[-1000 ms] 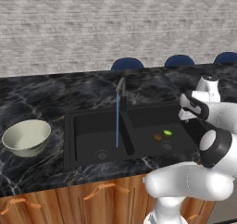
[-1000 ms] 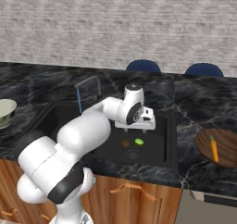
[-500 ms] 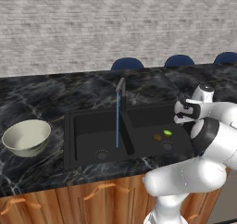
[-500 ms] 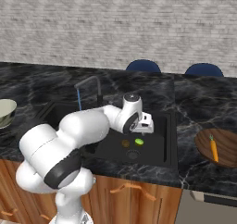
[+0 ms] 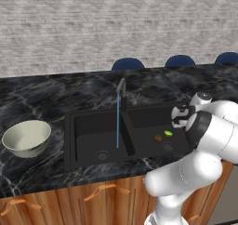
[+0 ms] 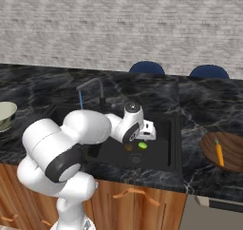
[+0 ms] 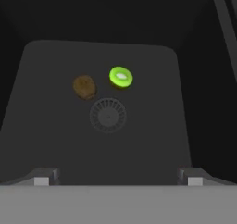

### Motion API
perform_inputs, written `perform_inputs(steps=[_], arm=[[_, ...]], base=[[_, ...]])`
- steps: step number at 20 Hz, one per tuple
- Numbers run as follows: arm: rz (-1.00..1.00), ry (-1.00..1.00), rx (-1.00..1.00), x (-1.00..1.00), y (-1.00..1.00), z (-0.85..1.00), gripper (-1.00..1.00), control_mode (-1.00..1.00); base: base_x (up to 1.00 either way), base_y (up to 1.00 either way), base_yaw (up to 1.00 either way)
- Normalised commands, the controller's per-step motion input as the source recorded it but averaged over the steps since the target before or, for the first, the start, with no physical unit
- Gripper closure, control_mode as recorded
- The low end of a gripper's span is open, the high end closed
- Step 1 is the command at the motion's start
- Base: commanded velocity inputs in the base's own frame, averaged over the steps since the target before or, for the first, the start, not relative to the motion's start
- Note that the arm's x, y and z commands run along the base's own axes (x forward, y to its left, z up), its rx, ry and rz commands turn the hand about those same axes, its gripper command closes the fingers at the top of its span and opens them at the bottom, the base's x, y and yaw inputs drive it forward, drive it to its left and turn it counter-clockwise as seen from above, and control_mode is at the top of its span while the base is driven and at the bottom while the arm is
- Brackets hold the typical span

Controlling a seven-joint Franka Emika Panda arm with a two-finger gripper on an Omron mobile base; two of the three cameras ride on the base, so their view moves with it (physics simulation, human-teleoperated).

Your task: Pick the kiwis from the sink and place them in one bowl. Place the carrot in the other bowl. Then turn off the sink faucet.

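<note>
Left base view: a grey brick wall stands behind a black marble counter (image 5: pixel 46 98) with wooden cabinet fronts below. The sink (image 5: pixel 76 142), a black double basin, is set into the counter. The sink faucet (image 5: pixel 122 87) stands at the rear between the basins, and a thin blue water stream (image 5: pixel 118 122) falls from it into the left basin. The off-white bowl (image 5: pixel 27 138) sits on the counter left of the sink, well apart from it. In the right basin the green kiwi (image 5: pixel 168 134) and the brown kiwi (image 5: pixel 158 137) lie just beside each other, next to the round drain. The gripper (image 5: pixel 179 117) hangs above the right basin, over its right side; its finger spacing cannot be read here. Three blue chair backs (image 5: pixel 128 63) show behind the counter.

Right base view: the same wall and counter. The arm reaches over the sink; the gripper (image 6: pixel 148 131) is above the right basin, close over the green kiwi (image 6: pixel 142 145) and brown kiwi (image 6: pixel 129 148). The carrot (image 6: pixel 219 152) lies inside the brown bowl (image 6: pixel 209 150) on the counter right of the sink. The off-white bowl (image 6: pixel 4 115) is partly cut off at the left edge.

Hand view: the dark basin floor. The two fingertips (image 7: pixel 42 177) stand wide apart, holding nothing. The kiwis lie near the drain grille (image 7: pixel 108 115), green (image 7: pixel 121 77) beside brown (image 7: pixel 84 87), apart from the fingertips.
</note>
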Motion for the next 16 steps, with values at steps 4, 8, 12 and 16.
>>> perform_inputs(steps=[4,8,12,16], arm=[[0.0,0.0,0.0,0.09,0.0,-0.11,-1.0,-1.0],[0.0,0.0,0.0,0.16,0.0,-0.05,-1.0,-1.0],[0.0,0.0,0.0,0.14,0.0,-0.09,-1.0,-1.0],[0.0,0.0,0.0,0.11,0.0,-0.23,-1.0,-1.0]], base=[[0.0,0.0,0.0],[0.0,0.0,0.0],[0.0,0.0,0.0],[0.0,0.0,0.0]])
